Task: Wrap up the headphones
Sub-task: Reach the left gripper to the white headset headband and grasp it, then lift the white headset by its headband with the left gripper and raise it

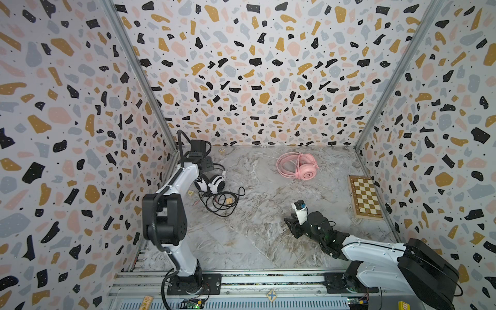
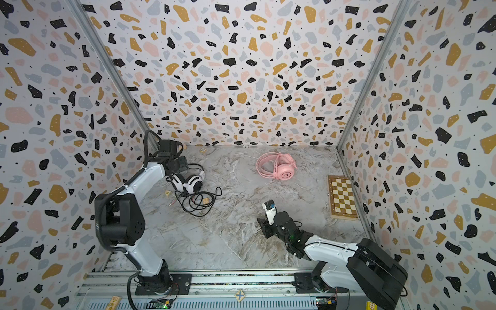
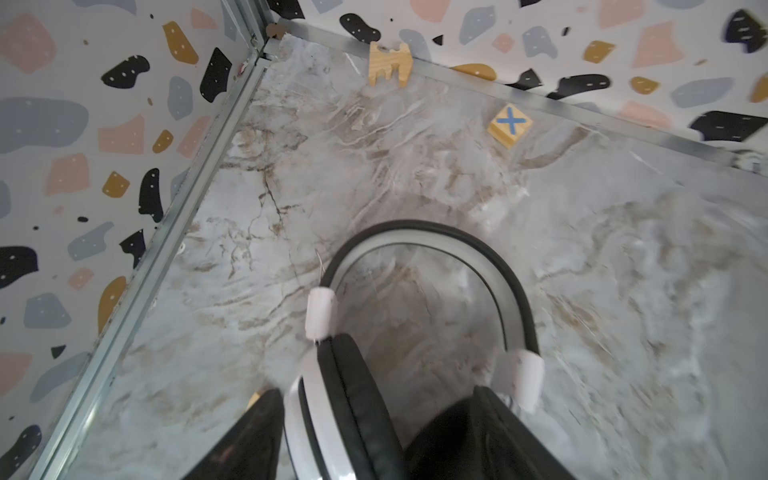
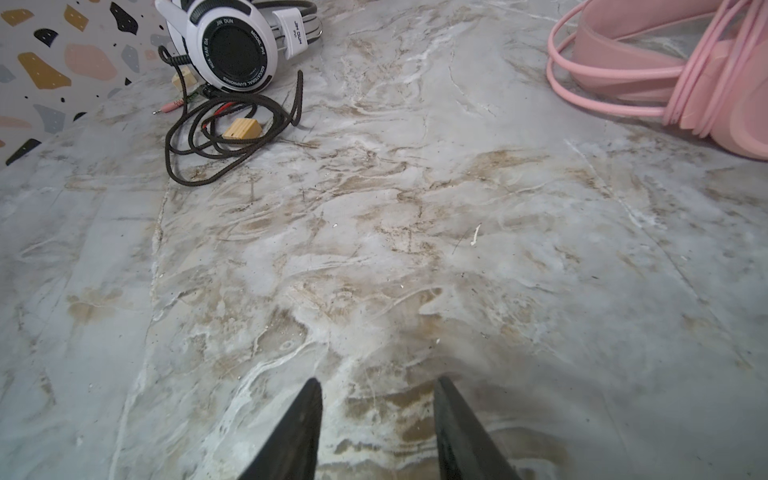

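Observation:
The white headphones (image 1: 214, 183) (image 2: 190, 183) with black pads lie at the back left, near the side wall. Their black cable (image 1: 222, 201) (image 2: 199, 201) (image 4: 216, 139) sprawls in loose loops in front of them. My left gripper (image 1: 206, 169) (image 2: 180, 168) (image 3: 374, 390) is open, its jaws still up above the headphones; the black headband (image 3: 457, 245) arches beyond it. The pink headphones (image 1: 298, 166) (image 2: 277, 167) (image 4: 665, 70) rest at the back middle with their pink cable coiled around them. My right gripper (image 1: 291, 226) (image 2: 264, 228) (image 4: 376, 384) hangs open and empty low over bare marble at the front right.
A wooden chessboard (image 1: 365, 197) (image 2: 343, 197) lies along the right wall. A block marked with a blue X (image 3: 509, 124) (image 1: 222, 150) and a notched wooden piece (image 3: 390, 64) sit by the back wall. A small block (image 4: 242, 128) (image 1: 229, 201) lies inside the cable loops.

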### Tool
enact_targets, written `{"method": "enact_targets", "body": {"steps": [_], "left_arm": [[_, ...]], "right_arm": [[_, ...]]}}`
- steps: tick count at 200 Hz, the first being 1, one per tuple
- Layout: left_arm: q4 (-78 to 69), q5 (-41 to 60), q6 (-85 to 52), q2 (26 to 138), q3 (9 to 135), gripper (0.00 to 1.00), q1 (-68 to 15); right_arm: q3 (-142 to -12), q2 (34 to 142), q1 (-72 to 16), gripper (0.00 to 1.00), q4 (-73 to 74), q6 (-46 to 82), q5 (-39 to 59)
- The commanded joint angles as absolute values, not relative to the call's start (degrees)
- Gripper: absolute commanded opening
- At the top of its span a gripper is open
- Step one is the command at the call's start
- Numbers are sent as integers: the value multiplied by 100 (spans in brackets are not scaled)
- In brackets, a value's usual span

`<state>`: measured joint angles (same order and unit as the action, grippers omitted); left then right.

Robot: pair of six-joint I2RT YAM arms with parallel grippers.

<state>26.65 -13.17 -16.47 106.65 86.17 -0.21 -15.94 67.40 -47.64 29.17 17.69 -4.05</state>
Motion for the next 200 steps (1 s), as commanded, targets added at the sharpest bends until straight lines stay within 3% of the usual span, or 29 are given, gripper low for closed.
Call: {"method": "enact_targets", "body": {"steps": [1, 23, 37, 71, 113, 139, 163, 200], "left_arm": [[3571, -1567, -1373, 11548, 9413, 73, 226], [4251, -1532, -1424, 12383, 10224, 69, 299], [4123, -800, -1546, 12418, 10046, 61, 292], [2751, 1055, -2255, 11231, 8171, 59, -25], [2494, 1557, -2615, 10235, 7162, 60, -847], [2017, 1756, -2957, 9762, 6732, 61, -906], [2554, 854, -2514, 9822, 7387, 64, -781], [4176, 175, -1565, 11096, 9825, 68, -1168]], "right_arm": [[-1697, 6590, -4816, 46, 2997, 1780, -299], [-1579, 6375, -4808, 46, 3017, 1806, -361], [-1540, 6328, -4816, 46, 3025, 1818, -380], [-1621, 6468, -4822, 46, 3058, 1836, -205], [-1614, 6455, -4847, 46, 3106, 1872, -130], [-1632, 6486, -4843, 46, 3067, 1863, -182], [-1650, 6561, -4843, 46, 3070, 1848, -180], [-1787, 6822, -4851, 47, 3068, 1843, -71]]}}
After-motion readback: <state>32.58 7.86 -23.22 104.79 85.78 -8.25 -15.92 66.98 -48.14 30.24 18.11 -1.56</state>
